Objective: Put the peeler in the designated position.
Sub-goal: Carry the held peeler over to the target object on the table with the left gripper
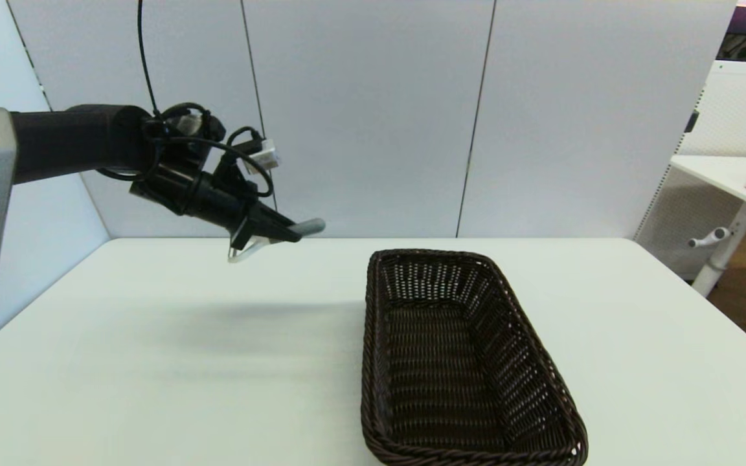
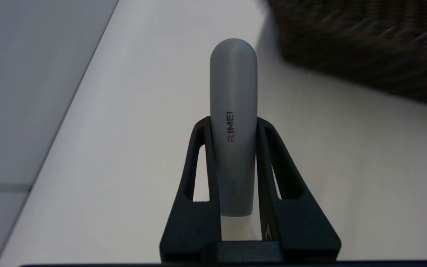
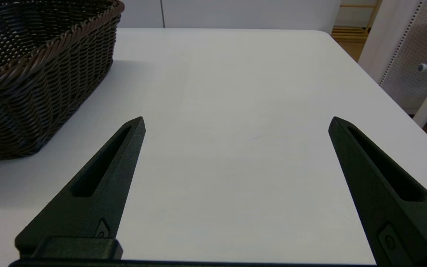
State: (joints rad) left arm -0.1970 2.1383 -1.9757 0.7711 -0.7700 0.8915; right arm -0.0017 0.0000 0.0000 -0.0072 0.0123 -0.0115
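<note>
The small Y-shaped peeler [image 1: 282, 234], with a smooth rounded grey handle and a pale forked head, is held in the air by the left gripper [image 1: 277, 232], above the white table [image 1: 153, 362] and to the left of the basket. The gripper's two black fingers [image 2: 202, 155] are clamped on either side of the handle. The handle's domed end sticks out past the fingertips toward the basket, and the head hangs behind and below them. The long dark brown woven wicker basket [image 1: 470, 362] rests on the table. The right gripper [image 3: 235, 124] hangs low over the table just right of the basket, its fingers spread wide with nothing between them.
</note>
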